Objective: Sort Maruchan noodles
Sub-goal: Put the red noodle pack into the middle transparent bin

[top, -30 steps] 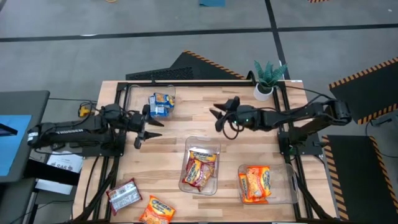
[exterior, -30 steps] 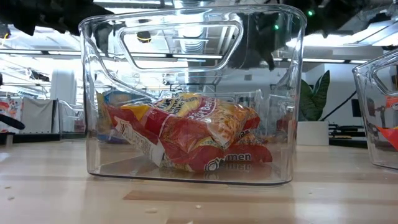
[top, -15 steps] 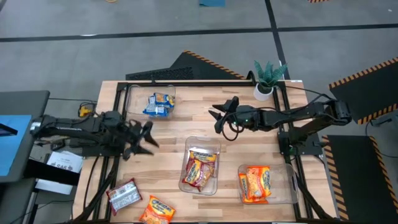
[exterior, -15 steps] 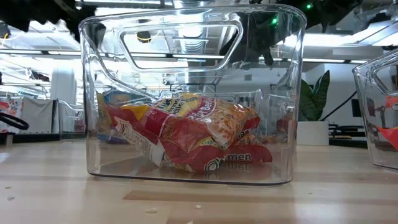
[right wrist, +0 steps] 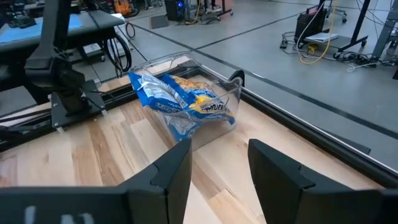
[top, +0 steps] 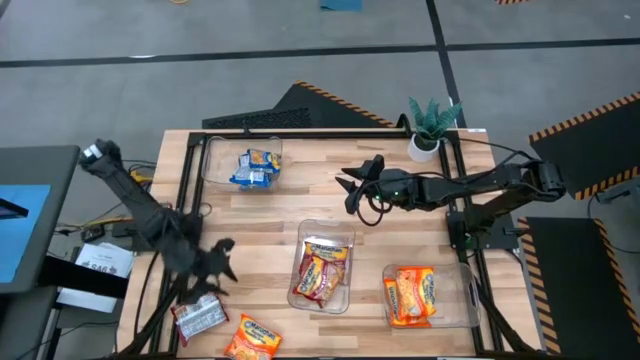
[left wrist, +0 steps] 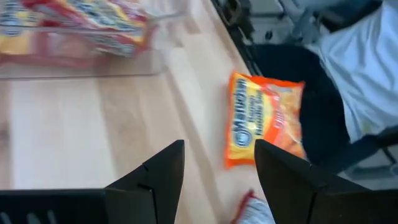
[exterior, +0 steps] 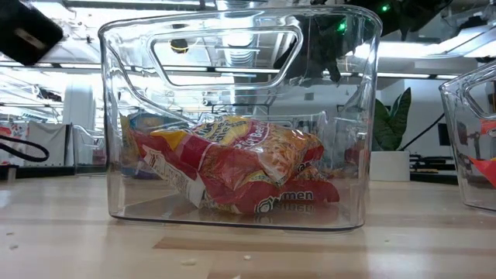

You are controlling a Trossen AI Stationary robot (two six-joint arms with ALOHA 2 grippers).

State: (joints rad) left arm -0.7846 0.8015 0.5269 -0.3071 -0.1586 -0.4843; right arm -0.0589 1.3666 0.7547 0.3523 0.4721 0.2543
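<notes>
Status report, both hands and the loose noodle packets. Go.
Left hand open, empty, above loose orange packet and silver packet. Right hand open, idle mid-table. Nothing in the way.

Robotics lab or workshop: wooden table (top: 280,205) in a black metal frame (top: 300,133), grey concrete floor (top: 200,90) with hazard-striped mats (top: 590,125), cables (right wrist: 323,53) and equipment stands (right wrist: 367,25) beyond, ceiling strip lights (exterior: 434,50).

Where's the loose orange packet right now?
In the high view the orange packet lies at the table's near-left edge, beside the silver packet, just past the open left gripper.
</notes>
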